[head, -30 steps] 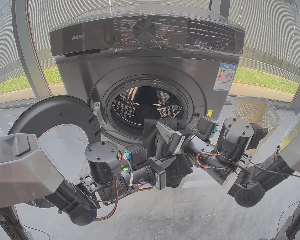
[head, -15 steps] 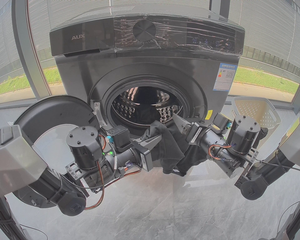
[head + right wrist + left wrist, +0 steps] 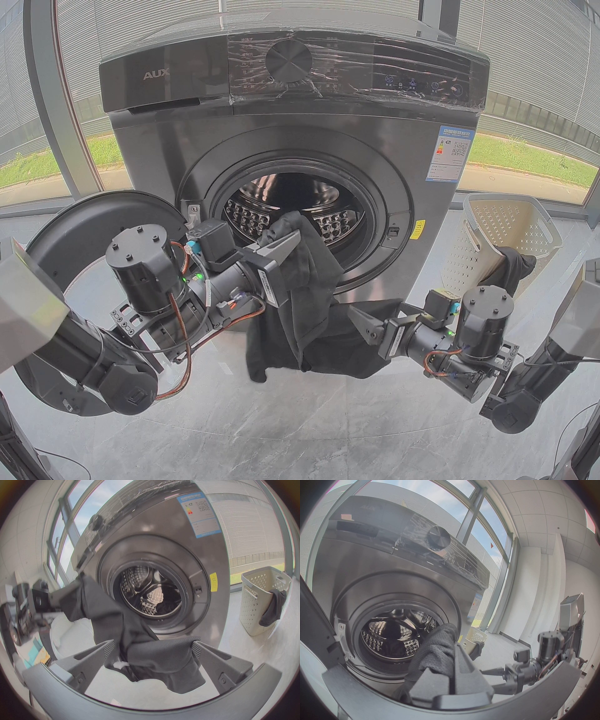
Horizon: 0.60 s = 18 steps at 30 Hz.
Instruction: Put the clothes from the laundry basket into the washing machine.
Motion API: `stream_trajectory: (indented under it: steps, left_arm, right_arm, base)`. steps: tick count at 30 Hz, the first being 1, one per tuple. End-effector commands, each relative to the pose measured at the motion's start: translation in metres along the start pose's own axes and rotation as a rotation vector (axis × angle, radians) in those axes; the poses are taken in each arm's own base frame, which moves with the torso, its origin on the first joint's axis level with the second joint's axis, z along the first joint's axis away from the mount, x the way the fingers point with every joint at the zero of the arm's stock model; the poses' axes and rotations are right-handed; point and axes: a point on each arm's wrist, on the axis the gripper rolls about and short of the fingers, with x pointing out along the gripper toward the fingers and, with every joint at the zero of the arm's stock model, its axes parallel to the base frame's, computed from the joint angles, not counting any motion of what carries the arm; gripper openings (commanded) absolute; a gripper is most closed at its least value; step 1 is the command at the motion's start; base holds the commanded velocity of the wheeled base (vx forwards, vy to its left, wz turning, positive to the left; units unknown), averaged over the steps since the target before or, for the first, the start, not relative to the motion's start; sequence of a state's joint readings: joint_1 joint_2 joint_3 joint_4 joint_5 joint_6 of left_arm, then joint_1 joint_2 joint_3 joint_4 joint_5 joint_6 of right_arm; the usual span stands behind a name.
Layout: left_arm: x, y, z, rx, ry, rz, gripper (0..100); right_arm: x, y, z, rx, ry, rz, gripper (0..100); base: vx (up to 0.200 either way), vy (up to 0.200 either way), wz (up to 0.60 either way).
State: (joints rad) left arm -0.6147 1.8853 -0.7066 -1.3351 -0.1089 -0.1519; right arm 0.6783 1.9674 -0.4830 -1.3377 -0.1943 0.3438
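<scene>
Head view: left gripper (image 3: 281, 242), clamped on the black garment (image 3: 312, 294), is raising it to the washing machine (image 3: 350, 131) door opening. Right gripper (image 3: 151, 645) is dropping low, fingers apart, cloth draping across them. Most of the garment is hanging outside the drum, so loading is unfinished. Logo (image 3: 156, 74), blue label (image 3: 449, 153), yellow sticker (image 3: 419, 229); fine print illegible.

A washer (image 3: 350, 134) is set ahead, door (image 3: 94, 228) swung left, basket (image 3: 500, 228) at right. A garment (image 3: 306, 294) is hung before its opening.

Black garment (image 3: 310, 289), dark grey washing machine (image 3: 156, 147)
</scene>
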Motion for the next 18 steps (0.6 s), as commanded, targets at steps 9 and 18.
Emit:
stream_trajectory:
  steps: [9, 18]
  left_arm:
    - [0.001, 0.0, 0.015, 0.005, -0.056, 0.013, 0]
    - [0.001, -0.002, 0.027, 0.001, -0.098, 0.012, 0]
  right_arm:
    - [-0.017, -0.009, -0.067, -0.138, 0.237, 0.061, 100]
    - [-0.011, -0.012, -0.093, -0.151, 0.278, 0.065, 100]
  base:
    - [0.0, 0.0, 0.0]
    - [0.0, 0.0, 0.0]
